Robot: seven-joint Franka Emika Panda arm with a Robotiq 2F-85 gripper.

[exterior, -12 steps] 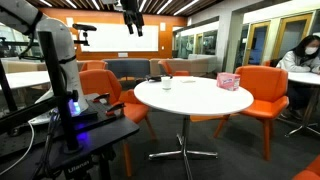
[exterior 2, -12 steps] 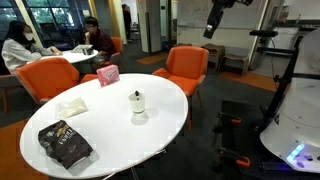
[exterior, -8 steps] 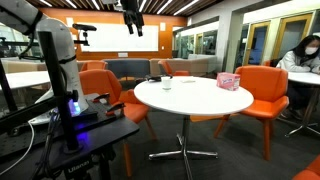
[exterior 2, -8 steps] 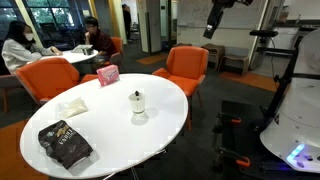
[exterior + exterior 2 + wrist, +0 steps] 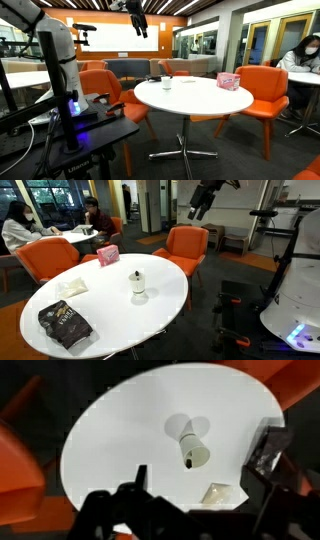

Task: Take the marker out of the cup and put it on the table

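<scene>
The small whitish cup (image 5: 137,290) stands near the middle of the round white table (image 5: 160,315), with the dark marker (image 5: 137,277) sticking out of its top. In an exterior view the cup (image 5: 166,83) is a small shape on the table (image 5: 195,100). The wrist view looks down on the cup (image 5: 198,452), the marker's dark tip (image 5: 187,460) at its rim, and the table (image 5: 120,430). My gripper (image 5: 197,480) is open and empty. It hangs high in the air, far from the cup, in both exterior views (image 5: 140,25) (image 5: 197,208).
A pink patterned box (image 5: 107,254) (image 5: 229,81) sits near the table's edge. A black bag (image 5: 65,325) and a pale napkin (image 5: 70,288) (image 5: 215,492) lie on the table. Orange chairs (image 5: 185,245) ring it. People sit at another table (image 5: 20,225).
The gripper has moved slightly sideways high in the air, towards the space above the table. The cup and marker have not moved.
</scene>
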